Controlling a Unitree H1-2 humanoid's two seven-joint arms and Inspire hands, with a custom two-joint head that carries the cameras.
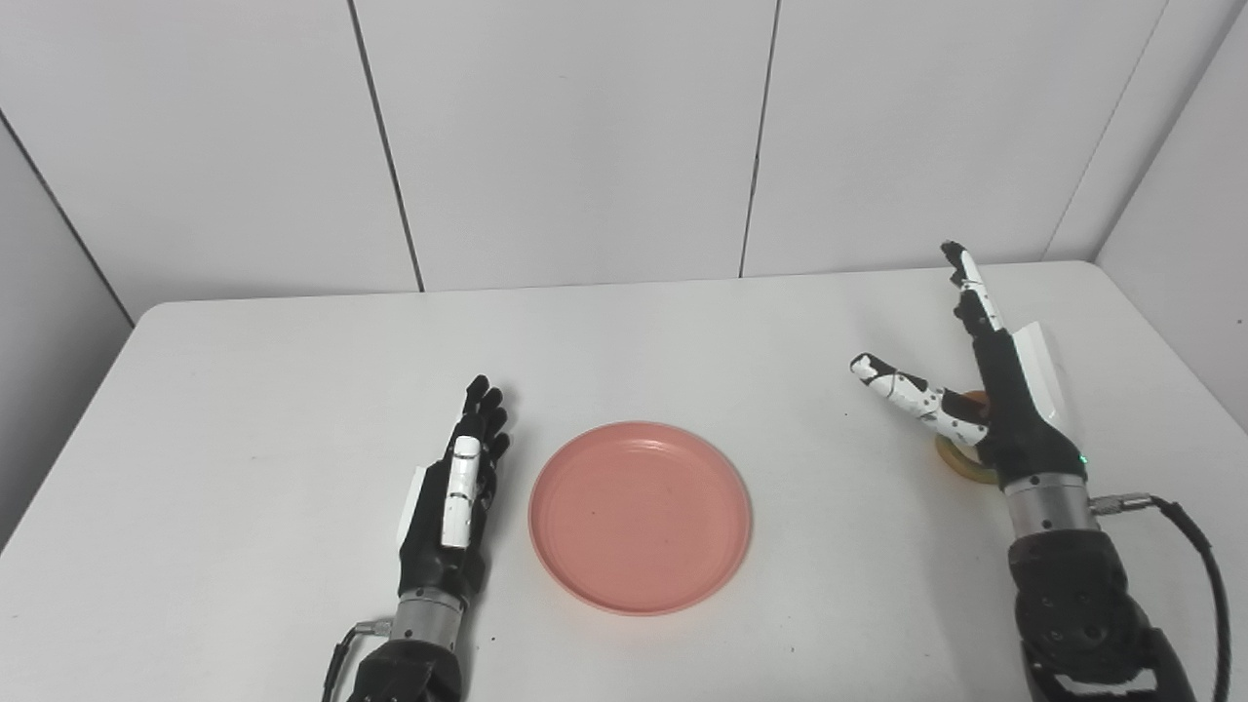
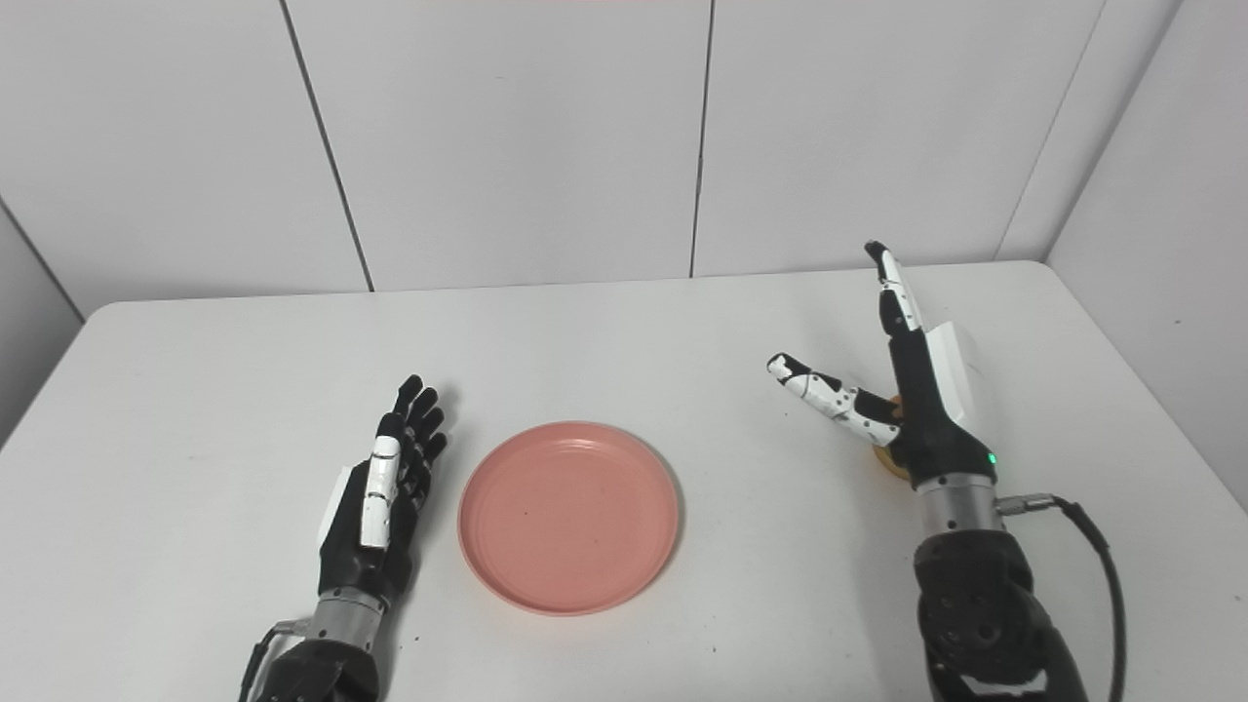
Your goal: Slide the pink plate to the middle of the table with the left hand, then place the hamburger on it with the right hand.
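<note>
White table (image 1: pixel 244 390), pink plate (image 1: pixel 641 517) flat mid-table; left hand (image 1: pixel 456 497) and right hand (image 1: pixel 985 409) open, empty, hamburger (image 1: pixel 960 458) mostly hidden

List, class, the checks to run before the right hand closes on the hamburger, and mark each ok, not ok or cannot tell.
1. Round pink plastic plate near mid-table: ok.
2. Plate bare: ok.
3. Left hand open, beside the plate, whether touching its rim: cannot tell.
4. Right hand open, fingers spread: ok.
5. Tan hamburger in plain view: not ok, mostly hidden behind the right hand.
6. White table between hamburger and plate free: ok.
</note>
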